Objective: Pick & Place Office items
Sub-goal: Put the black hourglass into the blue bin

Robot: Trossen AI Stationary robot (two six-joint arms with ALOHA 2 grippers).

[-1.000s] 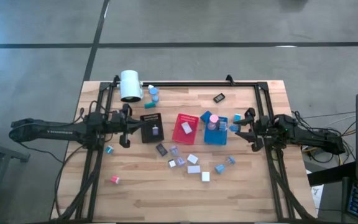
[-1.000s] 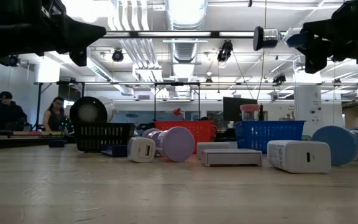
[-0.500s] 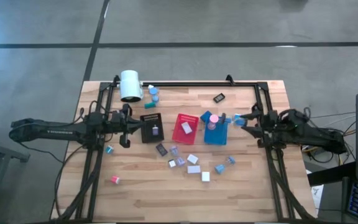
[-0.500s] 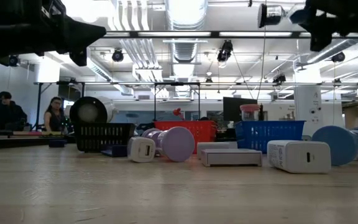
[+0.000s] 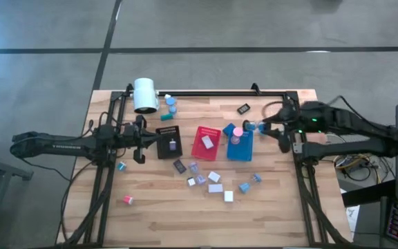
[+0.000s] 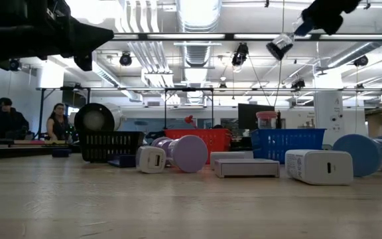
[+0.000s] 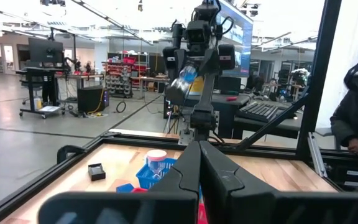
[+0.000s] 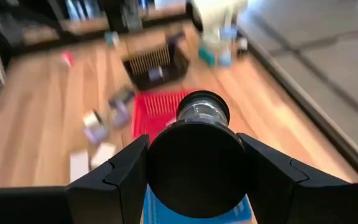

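I have the right gripper [image 5: 258, 126] clamped on a sand timer [image 5: 250, 127] above the blue tray [image 5: 240, 150] near the table's right edge, left gripper [image 5: 141, 138] closed and empty, about a dozen items [image 5: 215, 177] loose mid-table.

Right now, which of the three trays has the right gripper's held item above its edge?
The blue tray, the rightmost one. The right gripper holds a small sand timer over its far right corner; the black and red trays lie farther left.
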